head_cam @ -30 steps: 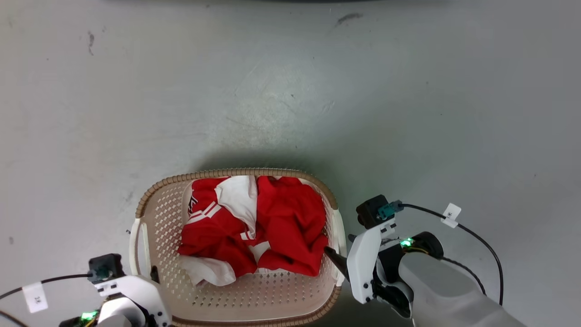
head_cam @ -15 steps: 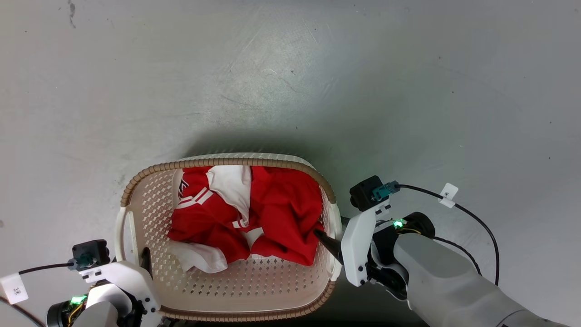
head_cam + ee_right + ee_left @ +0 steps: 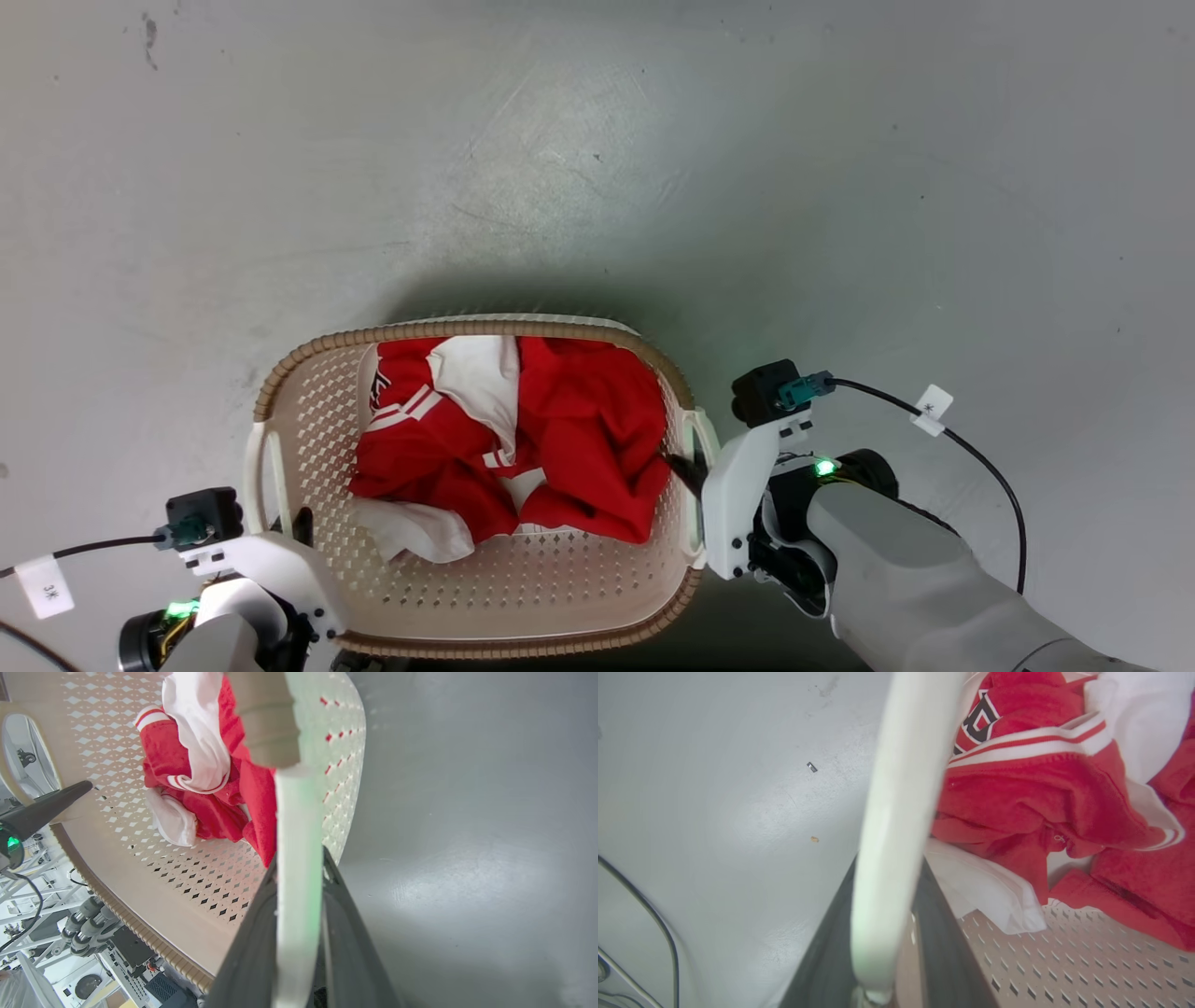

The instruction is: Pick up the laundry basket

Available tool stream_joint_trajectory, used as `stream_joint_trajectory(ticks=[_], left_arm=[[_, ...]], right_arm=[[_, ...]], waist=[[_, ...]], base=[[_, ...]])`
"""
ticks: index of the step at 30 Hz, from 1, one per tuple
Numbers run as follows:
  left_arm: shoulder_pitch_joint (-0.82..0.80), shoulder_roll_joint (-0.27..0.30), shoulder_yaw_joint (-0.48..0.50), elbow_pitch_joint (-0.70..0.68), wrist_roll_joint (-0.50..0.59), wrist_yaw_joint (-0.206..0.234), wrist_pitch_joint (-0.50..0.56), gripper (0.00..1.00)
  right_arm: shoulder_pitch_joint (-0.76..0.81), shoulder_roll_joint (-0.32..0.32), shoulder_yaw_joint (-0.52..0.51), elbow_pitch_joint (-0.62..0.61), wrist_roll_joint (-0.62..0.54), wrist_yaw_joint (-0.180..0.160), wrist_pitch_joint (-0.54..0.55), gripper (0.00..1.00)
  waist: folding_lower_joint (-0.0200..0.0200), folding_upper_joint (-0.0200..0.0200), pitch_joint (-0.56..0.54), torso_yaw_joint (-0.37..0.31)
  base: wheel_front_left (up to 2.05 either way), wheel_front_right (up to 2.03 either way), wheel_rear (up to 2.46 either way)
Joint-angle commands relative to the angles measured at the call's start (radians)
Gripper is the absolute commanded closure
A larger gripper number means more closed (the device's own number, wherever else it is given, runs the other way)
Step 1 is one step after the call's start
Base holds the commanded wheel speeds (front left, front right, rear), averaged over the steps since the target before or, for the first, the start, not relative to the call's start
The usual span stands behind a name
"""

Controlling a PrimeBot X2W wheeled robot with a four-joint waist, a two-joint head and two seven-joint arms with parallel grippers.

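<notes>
The laundry basket (image 3: pixel 467 331) sits low in the head view, cream with perforated walls and a brown woven-look rim. Red and white clothes (image 3: pixel 579 429) lie in it. My left gripper (image 3: pixel 297 525) is at the basket's left handle (image 3: pixel 263 476). The left wrist view has the pale handle bar (image 3: pixel 901 788) running between the two dark fingers of that gripper (image 3: pixel 889 863), which is shut on it. My right gripper (image 3: pixel 689 471) is at the right handle (image 3: pixel 702 439). The right wrist view shows this gripper (image 3: pixel 300 854) closing on the handle bar (image 3: pixel 299 826), below the brown rim (image 3: pixel 266 714).
Bare grey floor (image 3: pixel 597 168) surrounds the basket, scuffed in places. Black cables (image 3: pixel 980 467) trail from both wrists. In the right wrist view, the robot's base hardware (image 3: pixel 88 933) sits under the basket's near edge and a left finger (image 3: pixel 46 807) pokes in across the basket.
The camera shifted, so the basket sits higher in the picture. Over the last half second my right gripper moved in on the right handle, and my left gripper sank a little at the left handle.
</notes>
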Motion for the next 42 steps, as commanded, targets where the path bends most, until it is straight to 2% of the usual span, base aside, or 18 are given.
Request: stream_joint_trajectory(ticks=[1,8,15,19,25,35,42], left_arm=[[-0.016,-0.010,0.001,-0.002,-0.008,0.017,-0.010,1.00],[-0.017,-0.045,-0.015,0.005,-0.005,0.031,-0.004,1.00],[-0.036,-0.116,-0.049,0.008,0.002,0.030,0.062,1.00],[-0.048,-0.153,-0.077,0.011,0.008,0.028,0.138,1.00],[-0.072,-0.176,-0.104,0.011,-0.013,-0.002,0.274,1.00],[-0.089,-0.185,-0.151,0.012,-0.060,-0.024,0.462,1.00],[-0.092,-0.187,-0.217,-0.005,-0.107,-0.030,0.588,1.00]], right_arm=[[-0.005,-0.013,0.001,0.012,0.011,0.000,-0.009,1.00],[-0.003,-0.001,0.015,0.025,0.023,0.006,-0.047,1.00],[0.017,-0.017,0.036,0.050,0.036,0.006,-0.041,1.00],[0.037,-0.031,0.047,0.055,0.050,0.006,-0.005,1.00],[0.058,-0.060,0.058,0.055,0.083,0.006,0.075,1.00],[0.083,-0.070,0.063,0.059,0.143,0.006,0.193,1.00],[0.094,-0.077,0.064,0.070,0.180,0.006,0.268,1.00]], waist=[[0.0001,0.0000,-0.018,-0.001],[0.0001,0.0000,-0.076,-0.005],[0.0001,0.0000,-0.171,-0.018],[0.0001,0.0000,-0.232,-0.028],[0.0001,0.0000,-0.316,-0.047],[0.0001,0.0000,-0.459,-0.077],[0.0001,0.0000,-0.553,-0.078]], base=[[0.00,0.00,0.00],[0.00,0.00,0.00],[0.00,0.00,0.00],[0.00,0.00,0.00],[0.00,0.00,0.00],[0.00,0.00,0.00],[0.00,0.00,0.00]])
